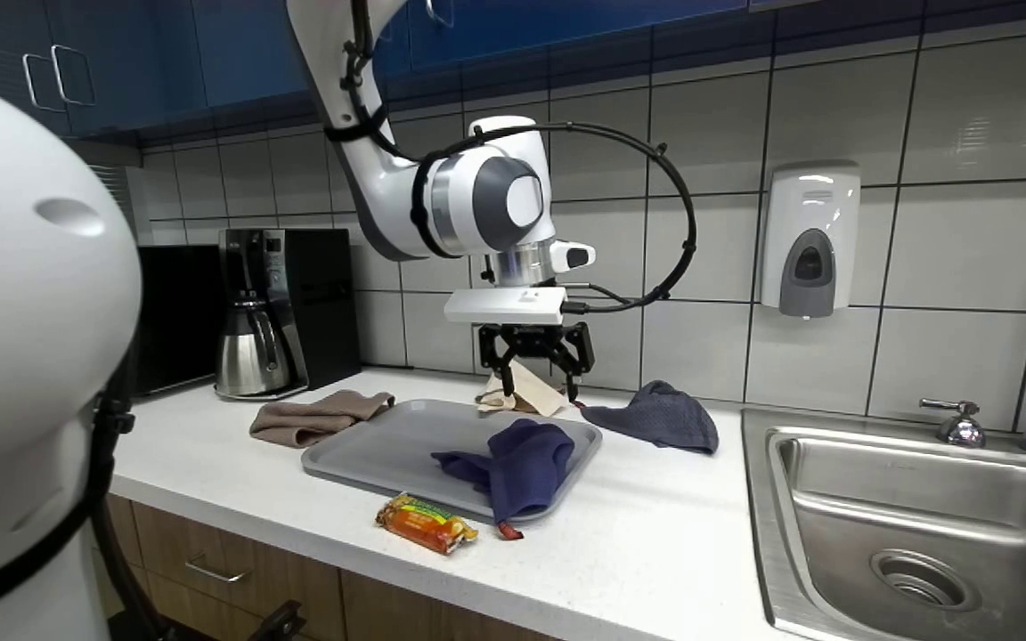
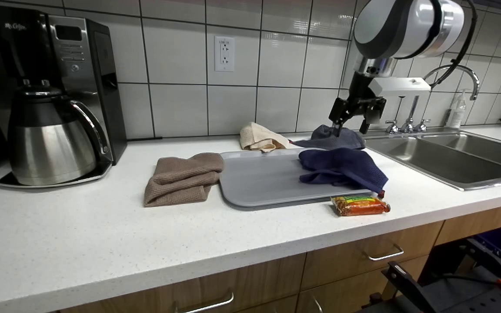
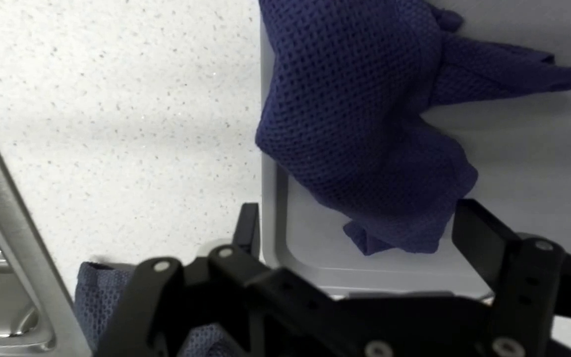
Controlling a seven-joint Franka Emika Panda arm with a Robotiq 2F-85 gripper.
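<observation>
Gripper (image 1: 540, 393) poised above the rear, sink-side corner of a grey tray (image 1: 415, 432), its fingers spread wide and holding nothing. Beneath it, the navy cloth (image 1: 531, 463) lies crumpled on the tray's sink-side end, one red-tipped corner crossing the front rim; the wrist view cuts it off along the top. Gripper parts mask much of the grey-blue cloth (image 3: 99, 290) off the tray's rear corner and, in an exterior view, some of the beige cloth (image 1: 526, 390) behind the tray. Lettering on the orange wrapper (image 1: 428, 523), just before the tray's front edge, is too small to read. The sink (image 1: 762, 499), beyond one end of the tray, runs out of frame. Speckled white counter (image 2: 102, 234) supports the tray, with wooden drawers (image 2: 259, 278) below. A brown cloth (image 2: 185, 178) and coffee maker (image 2: 68, 87) stand past its opposite end; tiled wall (image 2: 172, 52) and blue cabinets (image 1: 549, 18) rise behind.
</observation>
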